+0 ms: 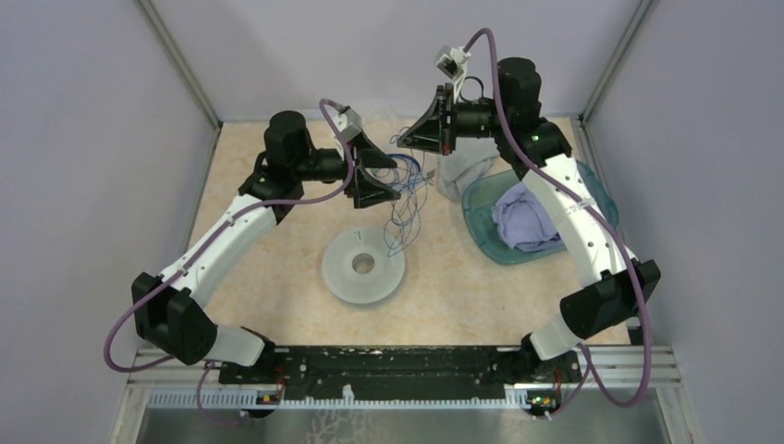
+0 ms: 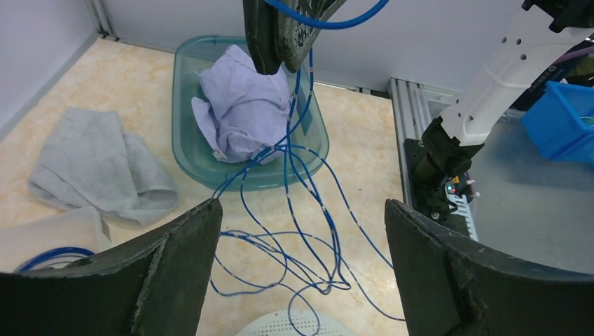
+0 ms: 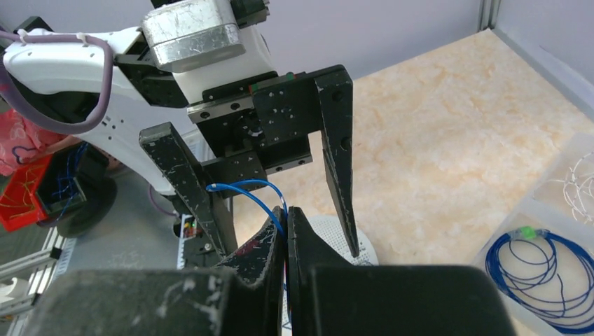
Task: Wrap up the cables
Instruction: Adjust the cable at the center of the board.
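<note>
Item: cable (image 2: 287, 164), thin blue strand. Upper end pinched between the closed jaws of right gripper (image 3: 286, 218), held high so loops hang free down to the table beside spool (image 1: 347, 277). Left gripper (image 2: 302, 206): jaws apart, facing the hanging strands, probably to catch them

Two grippers: left gripper (image 2: 302, 206), right gripper (image 3: 286, 224). One pale spool (image 1: 384, 277). One tangle of cables (image 2: 328, 283) at twelve o'clock from it, strands too snarled to count. One teal tub (image 2: 189, 150) at two o'clock. Two cloths: lilac cloth (image 2: 242, 105), grey towel (image 2: 91, 164). One coiled blue wire (image 3: 504, 280)
</note>
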`<action>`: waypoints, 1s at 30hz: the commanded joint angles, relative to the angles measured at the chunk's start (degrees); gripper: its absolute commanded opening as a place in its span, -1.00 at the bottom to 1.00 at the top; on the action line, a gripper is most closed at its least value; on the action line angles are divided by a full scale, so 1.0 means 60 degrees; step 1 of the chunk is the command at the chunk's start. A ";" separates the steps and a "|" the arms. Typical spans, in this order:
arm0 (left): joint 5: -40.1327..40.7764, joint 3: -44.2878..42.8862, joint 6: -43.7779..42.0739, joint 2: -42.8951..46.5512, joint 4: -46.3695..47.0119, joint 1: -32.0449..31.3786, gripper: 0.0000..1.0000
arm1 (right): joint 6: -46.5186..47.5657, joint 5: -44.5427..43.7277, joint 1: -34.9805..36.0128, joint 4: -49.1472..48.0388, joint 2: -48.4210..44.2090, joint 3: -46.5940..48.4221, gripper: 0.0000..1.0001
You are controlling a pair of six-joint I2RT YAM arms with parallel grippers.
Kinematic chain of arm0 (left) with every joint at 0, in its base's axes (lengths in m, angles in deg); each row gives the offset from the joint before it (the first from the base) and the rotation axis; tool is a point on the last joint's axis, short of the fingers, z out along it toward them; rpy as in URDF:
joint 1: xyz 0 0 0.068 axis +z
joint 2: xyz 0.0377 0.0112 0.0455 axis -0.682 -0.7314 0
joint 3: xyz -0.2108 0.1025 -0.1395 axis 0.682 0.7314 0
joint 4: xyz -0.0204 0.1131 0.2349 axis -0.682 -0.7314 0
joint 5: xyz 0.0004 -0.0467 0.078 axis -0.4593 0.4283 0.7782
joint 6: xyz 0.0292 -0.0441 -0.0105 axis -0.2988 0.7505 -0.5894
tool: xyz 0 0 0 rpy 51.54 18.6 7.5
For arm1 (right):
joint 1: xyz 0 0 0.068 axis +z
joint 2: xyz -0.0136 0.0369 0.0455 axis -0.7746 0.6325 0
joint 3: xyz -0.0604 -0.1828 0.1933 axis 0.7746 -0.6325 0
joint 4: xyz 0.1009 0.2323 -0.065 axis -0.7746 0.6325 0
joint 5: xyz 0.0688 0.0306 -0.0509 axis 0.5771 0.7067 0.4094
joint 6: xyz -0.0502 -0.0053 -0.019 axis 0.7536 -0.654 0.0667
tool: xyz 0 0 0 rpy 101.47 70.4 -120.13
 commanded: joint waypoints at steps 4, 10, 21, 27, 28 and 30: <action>0.0148 0.0724 0.2567 -0.0088 0.2638 -0.0033 0.80 | -0.0717 0.0290 0.0121 -0.1374 -0.0466 -0.0521 -0.99; 0.0168 0.0035 0.2616 -0.0800 0.2613 -0.0369 0.67 | -0.1416 0.0471 0.0227 -0.1951 -0.0426 -0.0792 -0.99; -0.0220 0.0058 0.3194 -0.1108 0.3415 -0.0343 -0.54 | -0.1659 -0.0099 0.0245 -0.2021 -0.0669 -0.1430 -0.99; 0.0467 0.0060 0.2112 -0.0123 0.2172 0.0102 -0.99 | -0.0725 -0.2619 -0.0318 -0.0614 -0.1031 -0.1249 -0.60; 0.0692 0.0070 0.1933 0.0180 0.1935 0.0160 -0.99 | -0.0759 -0.2837 -0.0528 -0.0569 -0.1099 -0.1291 -0.35; 0.1308 0.0038 0.1817 0.0506 0.1604 0.0301 -0.99 | -0.0724 -0.3069 -0.0964 -0.0586 -0.1265 -0.1508 0.13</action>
